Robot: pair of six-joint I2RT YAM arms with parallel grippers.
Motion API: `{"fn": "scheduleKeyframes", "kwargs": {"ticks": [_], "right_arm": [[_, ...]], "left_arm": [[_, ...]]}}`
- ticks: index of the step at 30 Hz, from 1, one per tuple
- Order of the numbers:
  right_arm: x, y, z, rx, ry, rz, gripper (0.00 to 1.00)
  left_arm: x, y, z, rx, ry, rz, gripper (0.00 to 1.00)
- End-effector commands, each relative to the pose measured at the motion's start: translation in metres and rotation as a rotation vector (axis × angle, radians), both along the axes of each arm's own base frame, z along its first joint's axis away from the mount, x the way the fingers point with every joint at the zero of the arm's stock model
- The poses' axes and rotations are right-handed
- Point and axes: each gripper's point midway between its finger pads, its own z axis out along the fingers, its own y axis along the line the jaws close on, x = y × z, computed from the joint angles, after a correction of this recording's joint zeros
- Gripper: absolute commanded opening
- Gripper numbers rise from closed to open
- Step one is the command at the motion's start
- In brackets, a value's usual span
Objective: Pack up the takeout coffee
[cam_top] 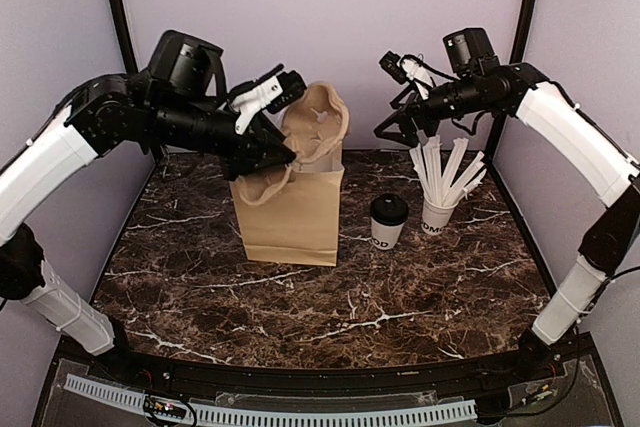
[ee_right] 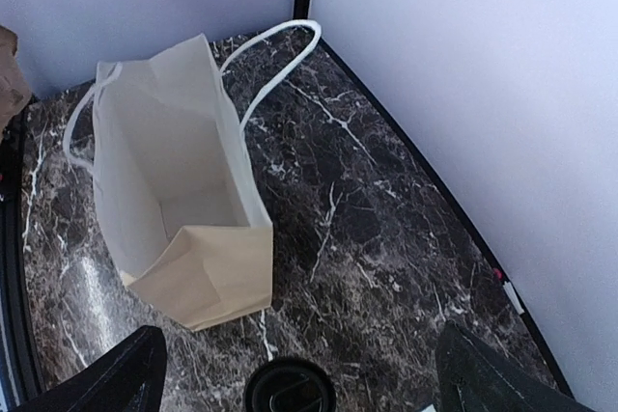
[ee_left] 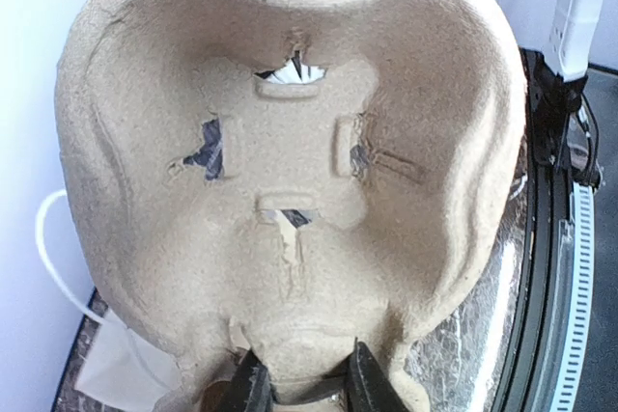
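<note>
Right wrist alone: paper bag (ee_right: 217, 272) interior.

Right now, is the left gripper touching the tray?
Touching. The left wrist view shows the left gripper with both fingers pressed against the near edge of the tray, one on each side, with no gap visible.

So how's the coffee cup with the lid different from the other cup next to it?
The coffee cup wears a black lid; the other cup is open, with white straws fanning out. The coffee cup stands nearer the paper bag, the other cup further right. Both are white paper cups with dark lettering, upright on the marble table.
</note>
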Motion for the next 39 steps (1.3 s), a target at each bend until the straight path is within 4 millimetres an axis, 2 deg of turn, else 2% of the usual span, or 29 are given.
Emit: {"fn": "scheduleKeyframes", "kwargs": {"ticks": [1, 4, 5, 8, 10, 13, 15, 18, 20, 23, 25, 28, 30, 32, 34, 39], "right_arm": [[0.021, 0.034, 0.032, 0.163, 0.022, 0.064, 0.99], [0.029, 0.064, 0.036, 0.227, 0.1, 0.144, 0.92], [0.032, 0.073, 0.032, 0.23, 0.116, 0.161, 0.89], [0.036, 0.102, 0.008, 0.217, 0.163, 0.215, 0.85], [0.033, 0.114, -0.001, 0.213, 0.171, 0.265, 0.84], [0.028, 0.127, -0.01, 0.222, 0.194, 0.304, 0.84], [0.03, 0.134, -0.014, 0.222, 0.197, 0.29, 0.8], [0.031, 0.141, -0.018, 0.23, 0.202, 0.297, 0.71], [0.034, 0.144, -0.021, 0.225, 0.192, 0.289, 0.62], [0.04, 0.145, -0.028, 0.205, 0.183, 0.262, 0.58], [0.041, 0.147, -0.032, 0.2, 0.19, 0.264, 0.5], [0.041, 0.149, -0.034, 0.202, 0.19, 0.272, 0.31], [0.041, 0.149, -0.028, 0.215, 0.177, 0.28, 0.18], [0.038, 0.151, -0.021, 0.228, 0.168, 0.291, 0.14], [0.033, 0.152, -0.012, 0.233, 0.15, 0.307, 0.0], [0.007, 0.151, 0.006, 0.212, 0.057, 0.379, 0.0]], "left_arm": [[0.003, 0.007, 0.04, -0.082, -0.112, 0.006, 0.22], [0.002, 0.018, 0.06, -0.135, -0.151, 0.039, 0.22], [0.003, 0.028, 0.07, -0.153, -0.174, 0.073, 0.22], [0.001, 0.046, 0.083, -0.178, -0.201, 0.124, 0.22], [-0.004, 0.063, 0.096, -0.208, -0.224, 0.158, 0.22], [-0.008, 0.081, 0.104, -0.233, -0.239, 0.208, 0.22], [-0.011, 0.092, 0.105, -0.246, -0.244, 0.234, 0.22], [-0.017, 0.104, 0.108, -0.278, -0.25, 0.254, 0.22], [-0.018, 0.107, 0.106, -0.283, -0.248, 0.262, 0.22], [-0.017, 0.109, 0.105, -0.278, -0.255, 0.266, 0.22], [-0.016, 0.109, 0.106, -0.265, -0.271, 0.263, 0.23], [-0.011, 0.106, 0.105, -0.234, -0.287, 0.263, 0.22], [-0.009, 0.103, 0.106, -0.223, -0.305, 0.259, 0.22], [-0.006, 0.102, 0.108, -0.222, -0.32, 0.26, 0.22], [-0.005, 0.101, 0.11, -0.225, -0.334, 0.259, 0.22], [-0.004, 0.103, 0.118, -0.237, -0.373, 0.256, 0.21]]}}
